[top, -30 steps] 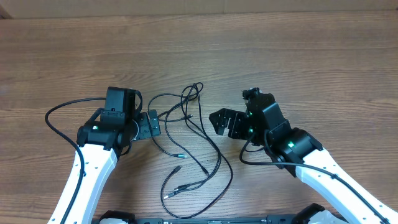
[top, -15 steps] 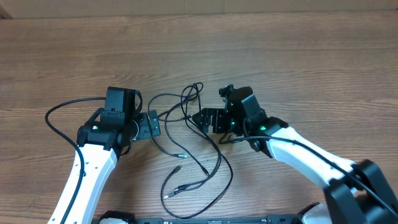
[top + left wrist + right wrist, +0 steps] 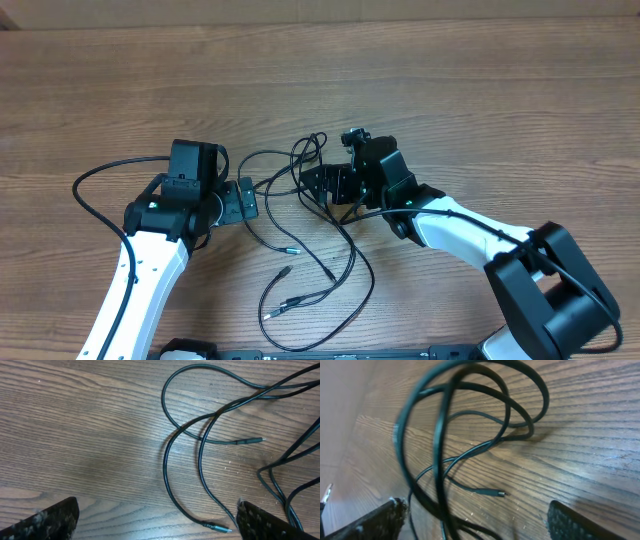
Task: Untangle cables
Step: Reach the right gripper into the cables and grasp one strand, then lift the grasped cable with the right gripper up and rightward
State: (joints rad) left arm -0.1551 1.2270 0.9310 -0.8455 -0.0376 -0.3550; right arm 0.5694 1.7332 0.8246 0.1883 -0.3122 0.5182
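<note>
Overhead, my left gripper (image 3: pixel 243 200) rests spread and empty just beside the cables (image 3: pixel 351 252); these sprawl tangled mid-table between my arms; my right gripper (image 3: pixel 316 183), fingers apart, hovers at the upper loops; next, I judge, it must pinch one strand and draw it clear.

White-shelled left arm (image 3: pixel 138 280) and right arm (image 3: pixel 470 235), black joints, green lights, thick black looping arm cables (image 3: pixel 100 170)
</note>
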